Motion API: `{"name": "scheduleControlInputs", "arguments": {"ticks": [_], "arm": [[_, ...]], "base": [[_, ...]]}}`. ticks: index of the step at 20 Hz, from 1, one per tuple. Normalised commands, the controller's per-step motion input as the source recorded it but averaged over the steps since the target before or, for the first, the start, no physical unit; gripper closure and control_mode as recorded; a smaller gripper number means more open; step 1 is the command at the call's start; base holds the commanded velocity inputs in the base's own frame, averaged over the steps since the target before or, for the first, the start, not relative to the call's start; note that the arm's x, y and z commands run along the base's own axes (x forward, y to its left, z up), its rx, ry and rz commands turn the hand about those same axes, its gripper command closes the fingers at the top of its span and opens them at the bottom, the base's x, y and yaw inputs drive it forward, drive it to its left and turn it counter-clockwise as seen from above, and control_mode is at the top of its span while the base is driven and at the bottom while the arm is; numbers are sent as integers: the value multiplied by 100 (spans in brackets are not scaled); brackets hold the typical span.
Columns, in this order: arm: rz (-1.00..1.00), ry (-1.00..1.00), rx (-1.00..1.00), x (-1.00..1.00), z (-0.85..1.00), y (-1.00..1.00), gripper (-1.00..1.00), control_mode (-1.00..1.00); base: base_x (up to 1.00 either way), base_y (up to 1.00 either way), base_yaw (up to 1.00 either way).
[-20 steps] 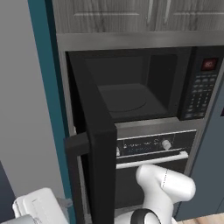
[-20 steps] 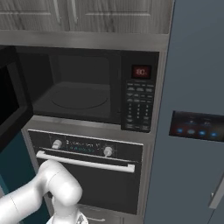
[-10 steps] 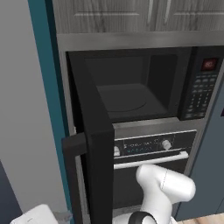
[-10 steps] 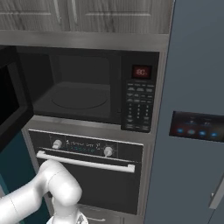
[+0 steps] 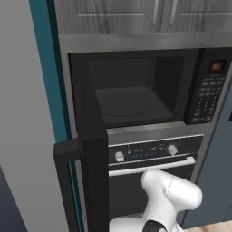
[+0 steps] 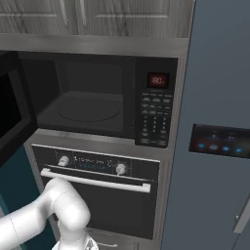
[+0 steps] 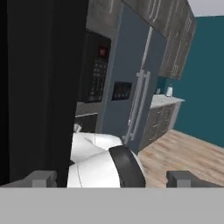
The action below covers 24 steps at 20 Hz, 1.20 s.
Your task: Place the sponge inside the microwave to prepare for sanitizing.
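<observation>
Claw (image 7: 111,178): I see its tips spread wide, holding nothing.
Door (image 7: 37,87): swung open just left of the claw, clearing the microwave (image 5: 136,90) cavity.
Sponge: I cannot find it.

Black oven (image 6: 97,190) w/ two knobs and a pale bar handle (image 6: 95,179) across its door, built into the same column, steel trim around it. Grey wood-grain upper cabinets (image 5: 149,16) above. Blue-grey fridge (image 6: 219,127) to the right, small lit panel (image 6: 218,141) on its front (long upright handles (image 7: 139,103) show in hand view). Teal wall strip (image 5: 47,72) at left, next to a plain grey panel (image 5: 22,113). Farther off: wood floor (image 7: 183,153), lower cabinets w/ light countertop (image 7: 164,100), and a small white item (image 7: 169,91) on it, poss. a jug, too small to tell.
</observation>
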Motion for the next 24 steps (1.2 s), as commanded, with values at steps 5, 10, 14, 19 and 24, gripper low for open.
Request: {"name": "scheduleControlInputs", "arguments": {"ticks": [5,10,14,19,24], "arm": [[32,22,20,-19,5,-52,-100,-100],[33,16,21,-16,19,-54,-100,-100],[27,24,17,-4,17,-59,-100,-100],[9,33,15,12,25,-72,-100,-100],[10,31,23,0,66,-64,-100,-100]], "base": [[0,0,0],[0,0,0],[0,0,0],[0,0,0],[0,0,0]]}}
